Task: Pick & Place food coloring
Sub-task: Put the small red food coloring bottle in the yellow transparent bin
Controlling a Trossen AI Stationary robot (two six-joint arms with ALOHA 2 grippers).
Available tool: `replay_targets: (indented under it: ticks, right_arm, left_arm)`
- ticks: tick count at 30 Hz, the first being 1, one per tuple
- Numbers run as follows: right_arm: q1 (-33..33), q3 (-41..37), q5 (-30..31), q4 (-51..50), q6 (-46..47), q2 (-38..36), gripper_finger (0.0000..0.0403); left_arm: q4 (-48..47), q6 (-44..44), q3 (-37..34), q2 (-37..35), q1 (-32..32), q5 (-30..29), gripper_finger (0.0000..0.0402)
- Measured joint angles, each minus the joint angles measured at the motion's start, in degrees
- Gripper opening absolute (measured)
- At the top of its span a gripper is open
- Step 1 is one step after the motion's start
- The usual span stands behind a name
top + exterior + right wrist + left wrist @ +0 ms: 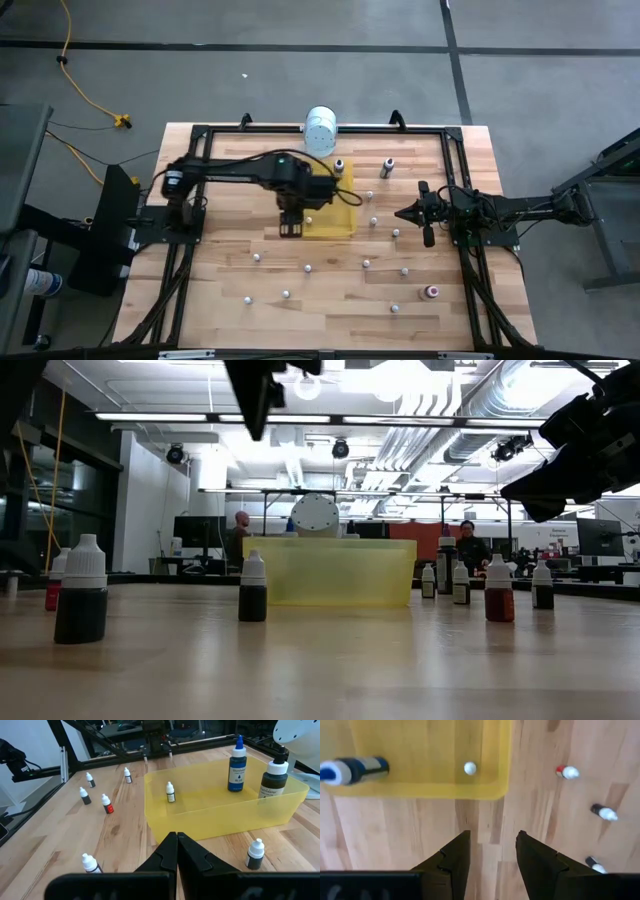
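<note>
Bottles of food coloring scatter across the frame's lower half; three sit in the yellow tray. Left gripper, half-open and empty, should descend squarely over one; right gripper waits closed.

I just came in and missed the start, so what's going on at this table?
Two robot arms are sorting small food coloring bottles into a yellow tray. The left gripper hangs open and empty over the table beside the tray. The tray holds a blue bottle, a dark bottle and a tiny bottle. The right gripper waits shut to the tray's right. Many bottles are scattered on the table.
</note>
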Motion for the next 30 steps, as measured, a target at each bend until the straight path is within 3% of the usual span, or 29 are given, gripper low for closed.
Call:
replay_targets:
  ticks: [8,16,30]
  right_arm:
    - [0.0,0.0,0.0,0.0,0.0,0.0,0.0]
    - [0.0,0.0,0.0,0.0,0.0,0.0,0.0]
    - [0.0,0.0,0.0,0.0,0.0,0.0,0.0]
  left_arm:
    - [3.5,-8.8,-18.7,-12.6,-1.5,-0.7,0.0147]
    - [10.3,-27.6,-37.3,-22.9,-4.0,-0.6,0.0147]
    - [21.8,-57.6,-48.9,-24.9,-14.6,-0.3,0.0147]
